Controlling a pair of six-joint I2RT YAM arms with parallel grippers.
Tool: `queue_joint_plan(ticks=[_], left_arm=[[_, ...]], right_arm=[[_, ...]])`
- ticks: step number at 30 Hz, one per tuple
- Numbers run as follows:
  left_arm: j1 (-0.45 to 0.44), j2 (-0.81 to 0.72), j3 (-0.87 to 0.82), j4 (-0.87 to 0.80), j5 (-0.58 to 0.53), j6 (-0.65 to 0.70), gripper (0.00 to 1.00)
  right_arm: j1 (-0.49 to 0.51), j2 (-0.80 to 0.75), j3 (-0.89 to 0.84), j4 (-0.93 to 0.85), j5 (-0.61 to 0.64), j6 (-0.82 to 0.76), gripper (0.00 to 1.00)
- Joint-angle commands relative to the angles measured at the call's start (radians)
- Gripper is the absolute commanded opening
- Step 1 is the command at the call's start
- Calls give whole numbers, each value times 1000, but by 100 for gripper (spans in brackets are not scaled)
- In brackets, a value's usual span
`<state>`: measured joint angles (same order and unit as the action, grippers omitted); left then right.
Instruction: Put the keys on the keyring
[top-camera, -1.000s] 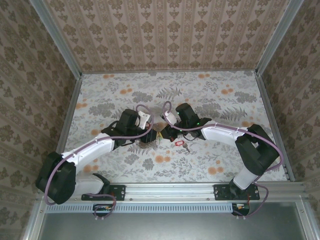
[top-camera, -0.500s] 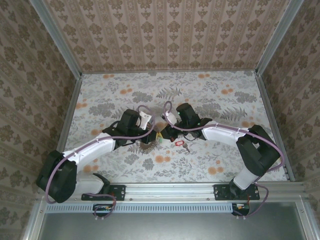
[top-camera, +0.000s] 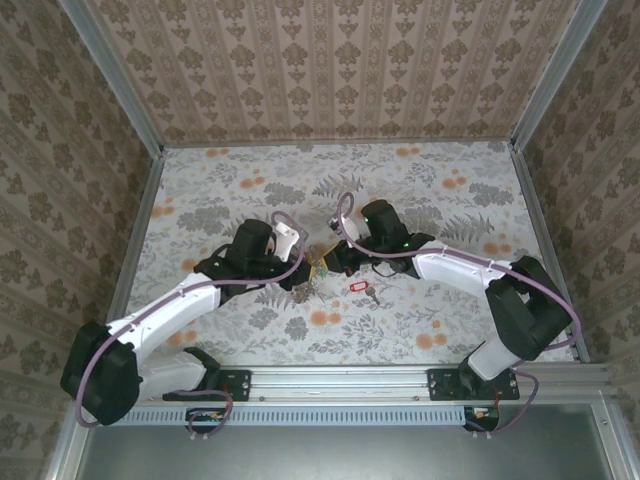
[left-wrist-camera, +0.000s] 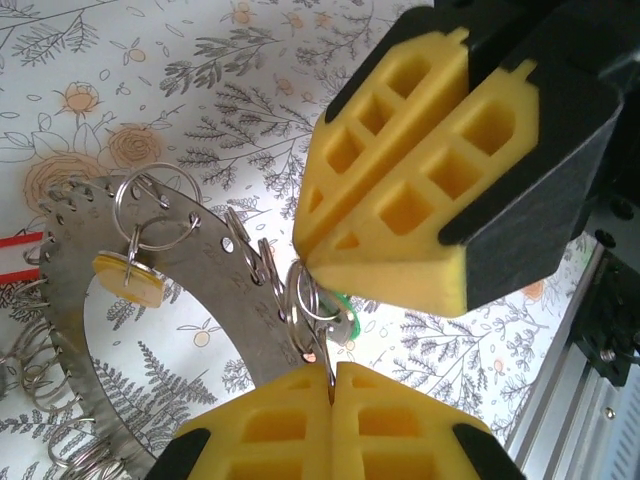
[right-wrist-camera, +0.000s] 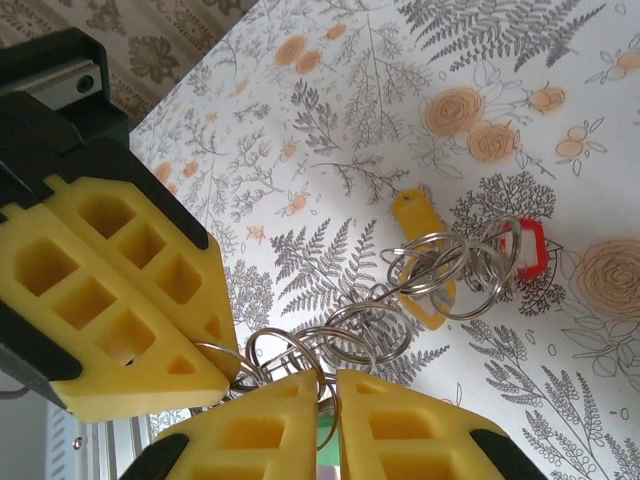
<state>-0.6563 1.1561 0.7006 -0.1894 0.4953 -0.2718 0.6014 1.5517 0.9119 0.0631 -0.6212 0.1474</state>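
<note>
Left wrist view: left pincer (left-wrist-camera: 333, 368) pads pressed together on thin split rings (left-wrist-camera: 305, 310) hung from the keyring (left-wrist-camera: 190, 235), near its yellow tag (left-wrist-camera: 128, 277). Right pincer (left-wrist-camera: 300, 258) slightly open at those rings, over the green-tagged key (left-wrist-camera: 345, 322). Red-tagged key (top-camera: 360, 287) lying on the table (top-camera: 440, 200) nearby.

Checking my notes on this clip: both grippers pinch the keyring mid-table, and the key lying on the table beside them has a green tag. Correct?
Not quite: the key lying on the table has a red tag, not a green one, as the top external view shows. Only the left gripper pinches the keyring; the right gripper is slightly open at it.
</note>
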Motion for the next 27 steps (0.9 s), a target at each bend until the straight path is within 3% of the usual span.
queue_joint_plan(ticks=[1,8,15,24,27], left_arm=[[-14,-21,44,-61,53,49,0],[-35,-32,95,-103,104,88,0],[-38,-94,141,-78,196,171,0],[-74,-183,169,17,261,355,0],[-81,-175,194,4,282,368,0]], right_arm=[[-21,-56,-3,-15,30,15,16],[-23,-151,-11,-78,38,-31,26],[-20,-410,-160,-51,-33,-92,35],[8,-568,-247,129,-153,-62,33],[9,-556,-226,148,-181,-60,25]])
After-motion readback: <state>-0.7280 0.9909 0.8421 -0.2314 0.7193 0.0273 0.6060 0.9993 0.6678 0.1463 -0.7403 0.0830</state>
